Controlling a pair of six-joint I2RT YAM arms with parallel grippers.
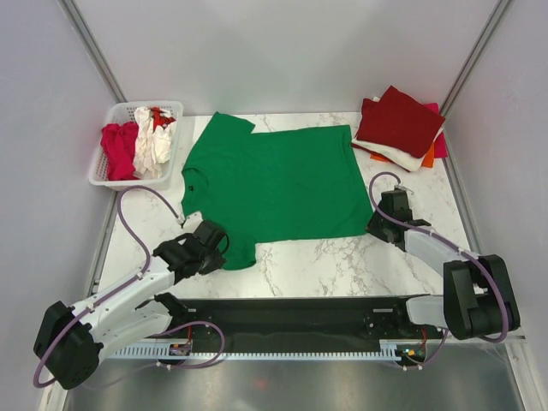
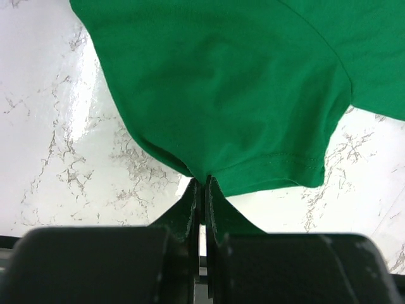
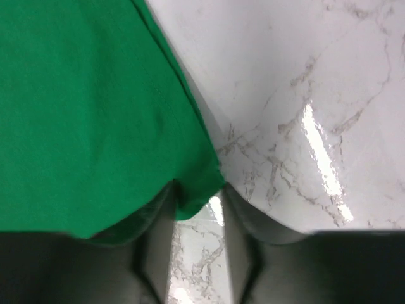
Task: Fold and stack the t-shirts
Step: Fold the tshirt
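1. Left hand (image 2: 202, 190) is pressed together, pinching the hem of the near sleeve of the green t-shirt (image 1: 274, 184). My left wrist view shows both fingers closed on the cloth edge.
2. Right hand (image 3: 197, 201) is spread. I see marble between its two fingers, and the shirt's near hem corner lies at the mouth of the gap, draped over one finger.
3. The table (image 1: 325, 265) is white marble and carries everything.
4. The green t-shirt lies flat and opened out in the middle of the table. Its collar points left, its hem points right, and it has one sleeve on the far side and one on the near side.
5. At the far right corner I see a folded stack (image 1: 402, 133). A dark red t-shirt (image 1: 398, 120) lies on top, with white, orange and magenta edges showing beneath it.
6. At the far left corner stands a white basket (image 1: 103, 177), near the green shirt's far sleeve. It holds crumpled shirts: magenta (image 1: 118, 150), white (image 1: 152, 147) and red (image 1: 160, 115).
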